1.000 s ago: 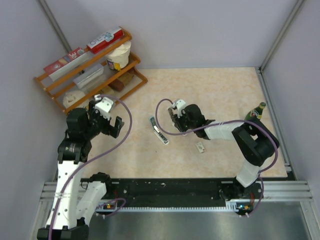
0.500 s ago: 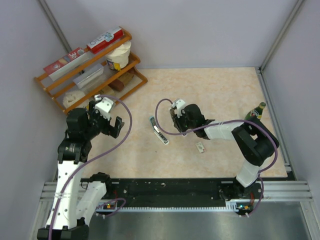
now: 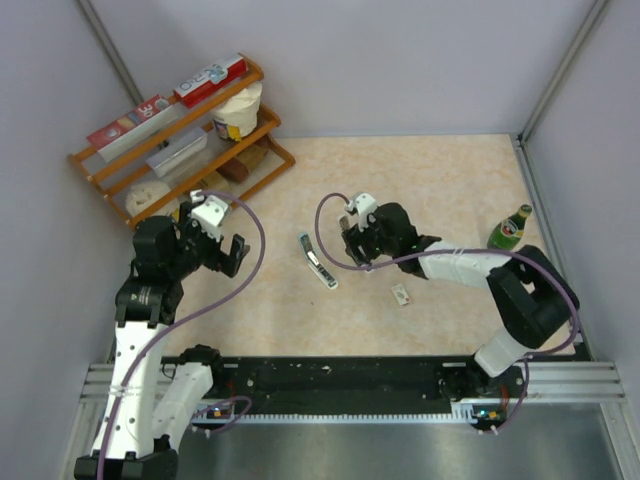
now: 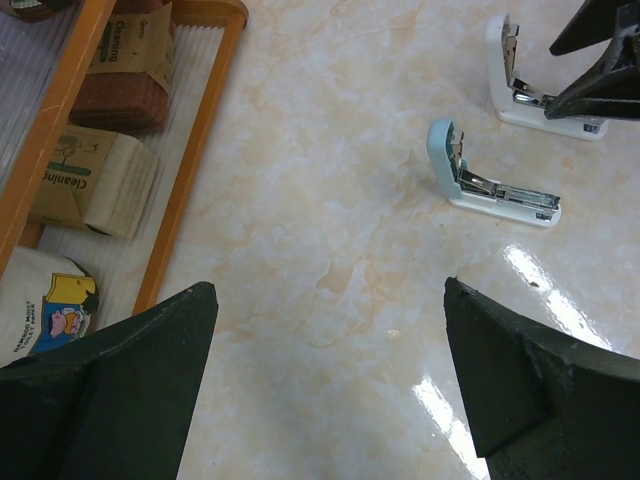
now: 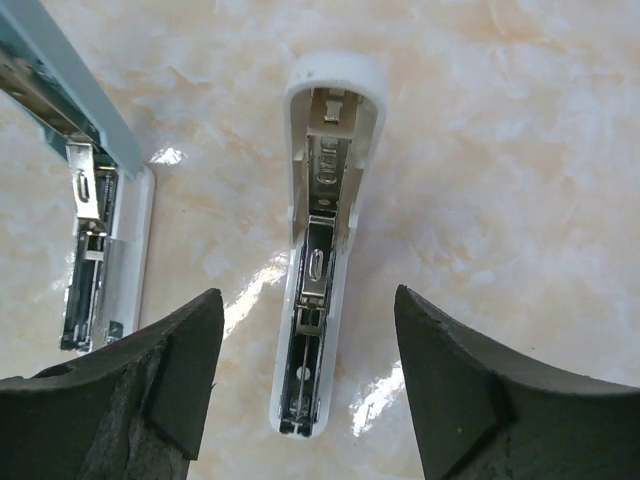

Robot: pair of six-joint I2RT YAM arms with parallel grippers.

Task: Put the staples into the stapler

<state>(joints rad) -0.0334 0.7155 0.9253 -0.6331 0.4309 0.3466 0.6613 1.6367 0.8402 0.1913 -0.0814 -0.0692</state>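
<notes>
Right gripper [image 5: 304, 294]: jaws parted to a moderate gap, holding nothing, poised over the white stapler [image 5: 330, 120], one finger on each side of its body without contact. That stapler lies opened on the table [image 3: 450, 180] with the metal magazine channel exposed. Just to its left lies the light-blue stapler [image 4: 490, 185], also opened. The staples [image 3: 401, 294] lie flat on the table, apart from the right gripper, toward the arm bases and slightly to its right, touching neither stapler. Left gripper [image 4: 330, 390]: jaws at full spread, empty, held above bare table near the wooden rack [image 3: 180, 130], well apart from both staplers. Count: two staplers, one packet of staples, one green bottle [image 3: 510, 228] at the right edge, one rack
</notes>
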